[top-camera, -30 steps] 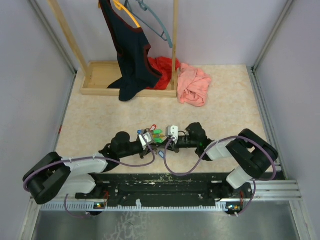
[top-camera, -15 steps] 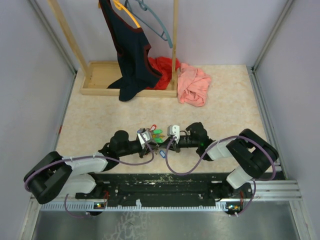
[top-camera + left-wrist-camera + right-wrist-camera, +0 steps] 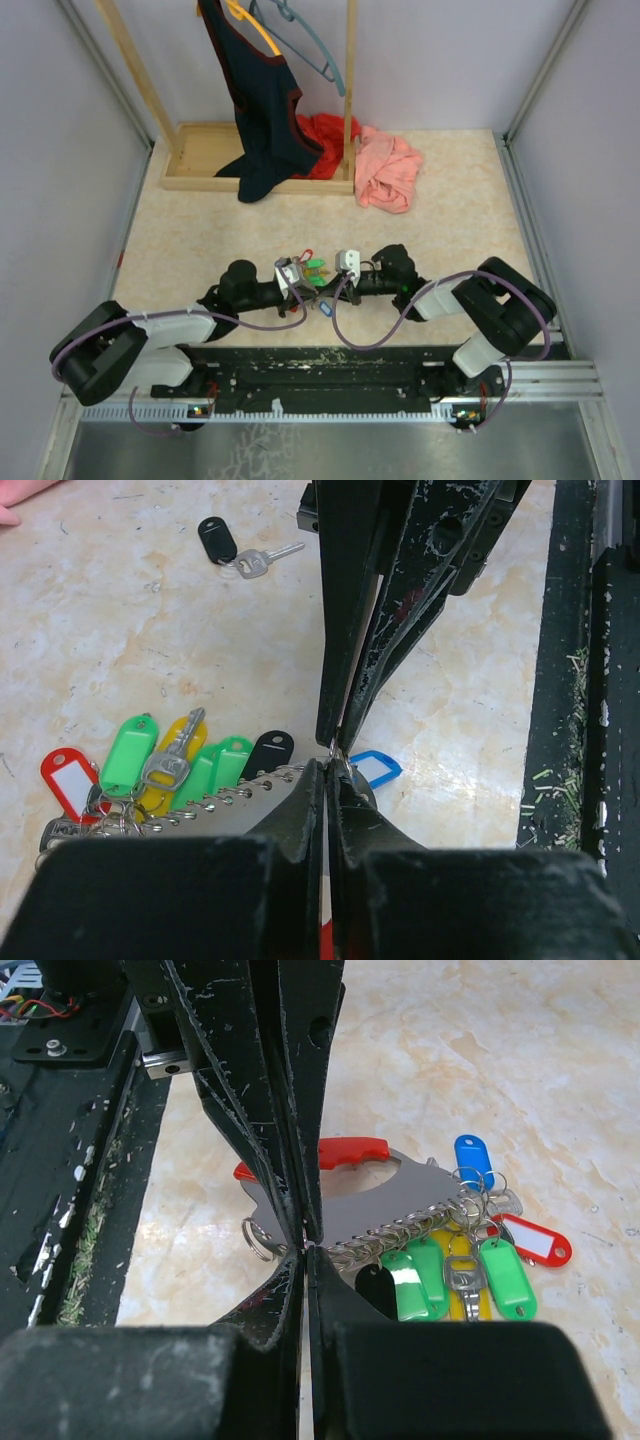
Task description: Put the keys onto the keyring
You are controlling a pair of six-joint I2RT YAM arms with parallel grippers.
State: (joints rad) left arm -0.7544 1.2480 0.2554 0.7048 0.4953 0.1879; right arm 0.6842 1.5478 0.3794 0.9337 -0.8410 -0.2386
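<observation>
The keyring (image 3: 400, 1205) is a grey plate with a red grip (image 3: 352, 1150) and a row of small rings along its edge. Keys with green (image 3: 505, 1280), blue (image 3: 468, 1154), red (image 3: 535, 1243), yellow and black (image 3: 376, 1290) tags hang from that row. My right gripper (image 3: 305, 1247) is shut, its tips at a small metal ring above the plate. My left gripper (image 3: 330, 765) is shut and meets it tip to tip. A blue-tagged key (image 3: 376, 768) lies beside the tips, its small ring touching them. One dark-tagged key (image 3: 216, 538) lies apart on the table. Both grippers meet low at the table's front (image 3: 318, 289).
A wooden rack (image 3: 205, 160) with a dark garment (image 3: 262, 110) and hangers stands at the back. Red cloth (image 3: 322, 135) and pink cloth (image 3: 388, 170) lie beside it. A black rail (image 3: 585, 680) runs along the near table edge, close to the grippers.
My left gripper's jaws have closed from slightly apart to shut. The arms have barely shifted, and the right gripper has stayed shut.
</observation>
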